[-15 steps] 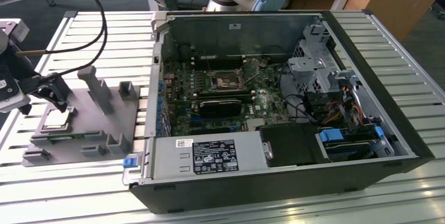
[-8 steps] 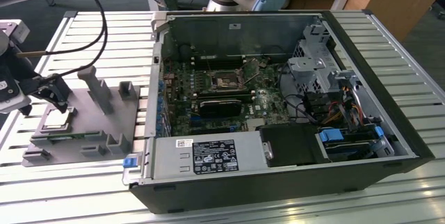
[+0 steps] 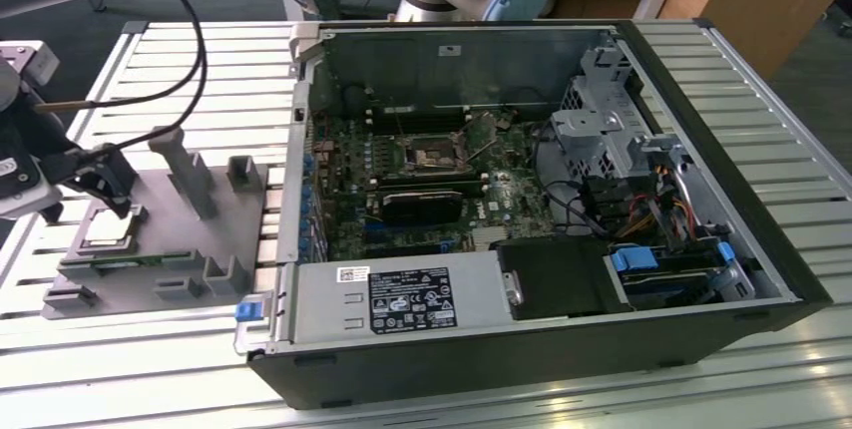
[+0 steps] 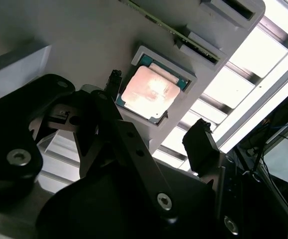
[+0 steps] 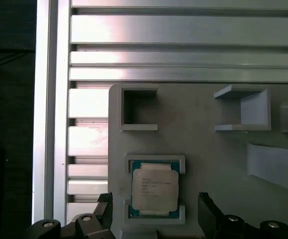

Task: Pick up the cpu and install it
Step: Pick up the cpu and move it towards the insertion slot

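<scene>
The cpu (image 5: 154, 189) is a small square chip with a silvery top. It lies flat in a shallow framed pocket of the grey plastic fixture (image 5: 204, 149). In the second wrist view the cpu (image 4: 150, 91) sits between my two black fingertips (image 4: 202, 144), which stand apart from its edges. My gripper (image 5: 156, 211) is open and straddles the chip from just above. In the exterior view my gripper (image 3: 91, 195) hangs over the cpu (image 3: 108, 237) at the exterior view's left. The motherboard socket (image 3: 433, 158) lies inside the open computer case (image 3: 533, 339).
The fixture (image 3: 174, 249) has upright posts (image 3: 187, 175) close beside my gripper. The case's wall (image 3: 299, 150) rises between the fixture and the motherboard. Cables (image 3: 174, 40) trail from my arm. Everything rests on a slatted aluminium table (image 3: 160, 369).
</scene>
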### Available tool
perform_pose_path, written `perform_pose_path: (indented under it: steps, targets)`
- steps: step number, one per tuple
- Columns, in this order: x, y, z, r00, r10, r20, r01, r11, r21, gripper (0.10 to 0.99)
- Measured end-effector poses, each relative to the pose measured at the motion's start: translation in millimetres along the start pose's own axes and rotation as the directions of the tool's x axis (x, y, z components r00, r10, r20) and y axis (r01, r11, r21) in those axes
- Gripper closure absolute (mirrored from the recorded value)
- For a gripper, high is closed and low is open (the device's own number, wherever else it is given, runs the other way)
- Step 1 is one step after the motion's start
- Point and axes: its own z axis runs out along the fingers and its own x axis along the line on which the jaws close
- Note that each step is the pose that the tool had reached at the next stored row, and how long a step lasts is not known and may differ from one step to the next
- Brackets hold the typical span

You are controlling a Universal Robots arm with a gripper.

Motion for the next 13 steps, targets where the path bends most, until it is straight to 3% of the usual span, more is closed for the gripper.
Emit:
perform_pose_path:
  steps: [13]
  targets:
    - [-2.0,-0.5,12.0,1.0000,-0.001,0.0000,0.001,1.0000,0.000,0.310]
